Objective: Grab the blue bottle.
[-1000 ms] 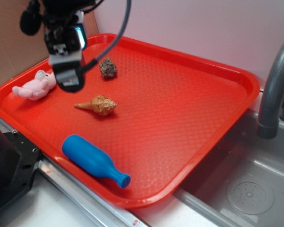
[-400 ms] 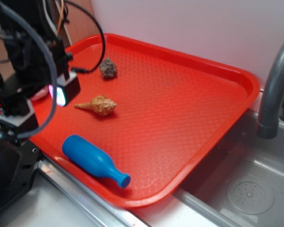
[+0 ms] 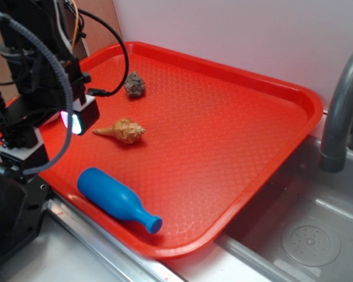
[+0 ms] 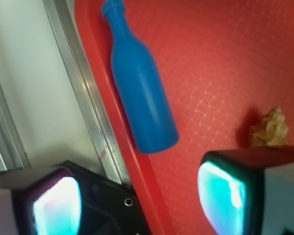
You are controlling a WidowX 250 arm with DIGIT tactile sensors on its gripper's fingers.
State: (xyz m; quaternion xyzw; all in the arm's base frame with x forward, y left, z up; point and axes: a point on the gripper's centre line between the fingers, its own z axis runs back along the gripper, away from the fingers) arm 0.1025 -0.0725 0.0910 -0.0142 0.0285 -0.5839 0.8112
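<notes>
Lying on its side near the front edge of the red tray (image 3: 270, 88), the blue bottle (image 3: 115, 198) points its small flared cap toward the right and its rounded base toward the left. It rests flat on the tray's textured floor, just inside the near rim, with nothing touching it. In the wrist view the same bottle runs from the top of the frame down toward the middle, cap uppermost, close beside the tray's raised lip and the metal strip (image 4: 81, 93) of the counter edge.

The gripper (image 4: 137, 196) hangs at the left side of the scene, over the tray's near-left corner, and holds nothing. Its two fingers stand spread wide apart: one pad (image 4: 54, 205) shows at the lower left of the wrist view, above the counter outside the tray, and the other at the lower right, above the tray floor. The bottle's base sits between and beyond them, not in contact with either.

A tan seashell (image 3: 122, 130) lies farther back on the tray, behind the bottle and well apart from it. A dark rough stone (image 3: 134, 84) sits farther still. To the right, a grey faucet (image 3: 341, 111) rises over the sink (image 3: 309, 235).
</notes>
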